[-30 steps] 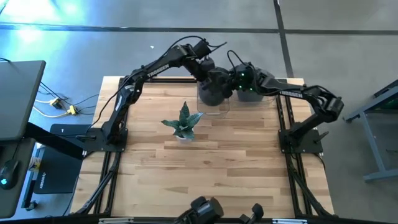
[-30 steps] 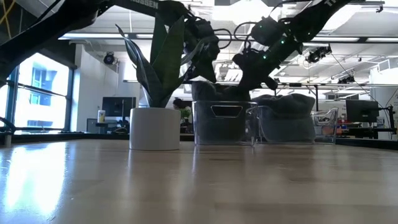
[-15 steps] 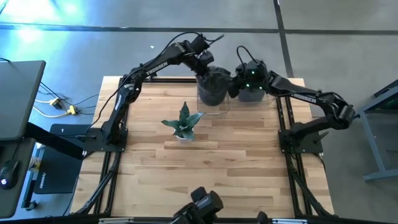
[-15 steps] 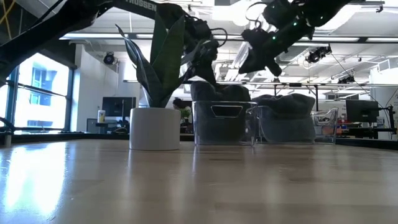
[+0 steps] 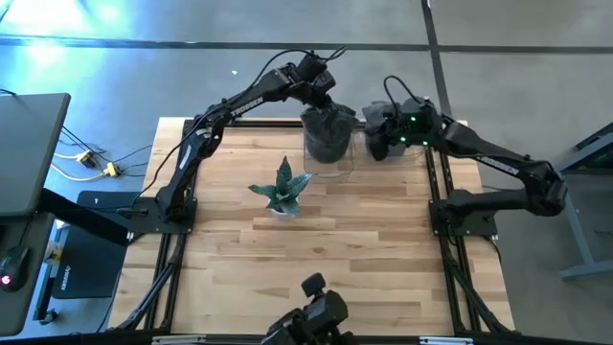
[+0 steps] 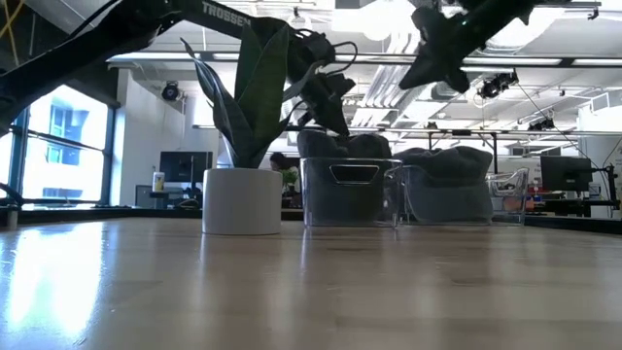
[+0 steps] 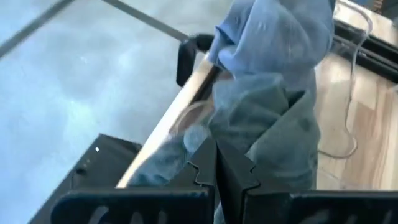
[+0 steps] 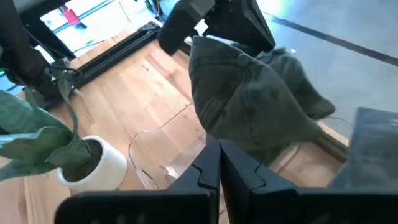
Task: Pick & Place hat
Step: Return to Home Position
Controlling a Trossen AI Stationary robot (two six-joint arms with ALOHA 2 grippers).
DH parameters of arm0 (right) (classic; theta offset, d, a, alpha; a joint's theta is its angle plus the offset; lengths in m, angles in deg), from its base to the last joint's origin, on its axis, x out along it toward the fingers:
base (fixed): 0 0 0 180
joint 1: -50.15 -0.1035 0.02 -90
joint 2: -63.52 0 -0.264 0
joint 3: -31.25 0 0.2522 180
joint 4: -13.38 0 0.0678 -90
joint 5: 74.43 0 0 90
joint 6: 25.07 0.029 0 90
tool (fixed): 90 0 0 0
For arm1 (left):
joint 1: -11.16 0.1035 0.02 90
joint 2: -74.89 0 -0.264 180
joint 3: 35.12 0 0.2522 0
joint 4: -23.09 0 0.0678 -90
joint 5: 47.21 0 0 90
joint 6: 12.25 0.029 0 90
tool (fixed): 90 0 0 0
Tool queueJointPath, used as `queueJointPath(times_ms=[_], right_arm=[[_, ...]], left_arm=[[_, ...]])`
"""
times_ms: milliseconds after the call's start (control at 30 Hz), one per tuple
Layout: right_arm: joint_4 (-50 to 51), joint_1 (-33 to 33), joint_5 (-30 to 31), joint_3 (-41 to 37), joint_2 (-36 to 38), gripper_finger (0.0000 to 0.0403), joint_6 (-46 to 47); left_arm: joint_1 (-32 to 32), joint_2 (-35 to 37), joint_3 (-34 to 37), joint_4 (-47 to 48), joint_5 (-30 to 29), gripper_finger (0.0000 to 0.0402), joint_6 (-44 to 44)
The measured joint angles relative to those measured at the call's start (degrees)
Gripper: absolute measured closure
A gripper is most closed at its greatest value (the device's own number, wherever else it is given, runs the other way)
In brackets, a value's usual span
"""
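The green cap (image 8: 255,106) sits heaped in the left transparent bin (image 6: 350,199). The gray cap (image 6: 452,158) fills the right transparent bin (image 6: 457,209) just beside it, at the far edge of the tabletop (image 5: 335,249). The left gripper (image 7: 216,165) hangs above the green cap, jaws closed and empty. The right gripper (image 8: 219,163) hovers over the right transparent bin, jaws closed on nothing.

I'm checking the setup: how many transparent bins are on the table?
2. The left bin stands at the far edge of the table, behind the potted plant; the right bin sits right beside it. I see no third.
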Motion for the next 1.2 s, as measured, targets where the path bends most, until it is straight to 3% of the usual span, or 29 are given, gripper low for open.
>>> queueJointPath(times_ms=[200, 400, 533, 667, 833, 1067, 1200], right_arm=[[6.8, -0.2, -0.4, 0.0, 5.6, 0.04, -0.1], [8.9, -0.2, -14.5, 0.0, 11.4, 0.0402, -6.2], [6.6, -0.2, -16.4, -0.6, 17.1, 0.0402, -4.7], [-6.7, -2.4, -14.8, -10.7, 26.3, 0.0402, 3.3], [-21.4, -10.1, -11.5, -27.1, 34.7, 0.0402, 12.0], [-24.9, -22.3, -7.9, -35.9, 38.9, 0.0403, 12.0], [-26.7, -27.1, -8.1, -41.2, 45.5, 0.0403, 11.8]], left_arm=[[0.0, 1.8, 0.1, -0.4, 2.0, 0.0402, 0.4], [0.0, 6.8, -0.1, 3.3, 12.1, 0.0402, 1.2], [-0.6, 9.2, -0.1, 5.3, 13.2, 0.0402, 1.0], [-1.0, 11.3, 0.0, 8.9, 10.7, 0.0402, 0.5], [-3.3, 12.1, 0.0, 10.9, 9.2, 0.0402, -4.0], [-8.7, 12.7, 0.0, 10.8, 10.0, 0.0402, -9.1], [-11.6, 12.7, 0.0, 10.7, 10.0, 0.0402, -13.2]])
